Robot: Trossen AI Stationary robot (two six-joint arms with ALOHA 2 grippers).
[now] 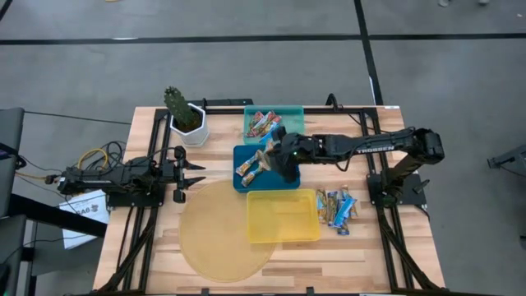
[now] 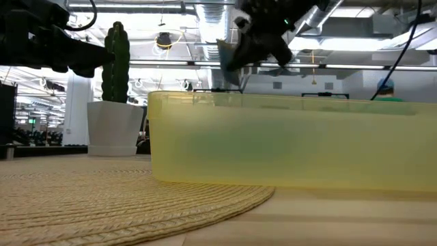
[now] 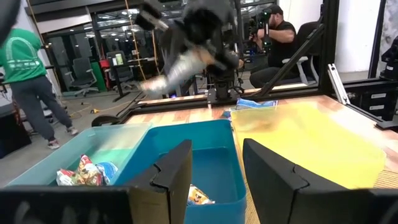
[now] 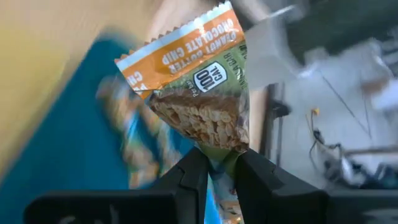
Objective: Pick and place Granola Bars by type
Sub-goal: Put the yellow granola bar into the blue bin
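— Gripping anything, the right pincer [image 4: 219, 163]?

— Yes, it is pinching 1 granola bar [image 4: 198, 93] by the end of its wrapper, closed tight on it, and it is hanging over the blue tray [image 1: 242, 183] in the middle of the bench [image 1: 148, 140].

— What is the wrapper saying?

— An orange band is reading "PEANUT BUTTER CHOCOLATE CHIP", and a small badge is showing "100 CAL". The rest of the print is blurring too much for me to read.

— Any other writing?

— The right arm [image 1: 370, 145] is carrying white letters along its forearm; they are looking like "TROSSEN", though they are small.

— Where are the other bars lying?

— Tan-brown bars [image 1: 251, 166] are lying inside the blue tray. Red multicolour bars [image 1: 261, 125] are sitting in the teal tray [image 1: 292, 113] behind it. Blue-white bars [image 1: 339, 209] are lying loose on the bench, just beside the yellow tray [image 1: 283, 218].

— And the left pincer [image 1: 195, 174]?

— It is waiting at the left side of the bench, near the round woven mat [image 1: 209, 238], with its fingers [image 3: 171, 177] standing apart and holding nothing.

— Anything else standing there?

— 1 cactus [image 1: 175, 104] in a white pot [image 1: 193, 130] is standing at the back.
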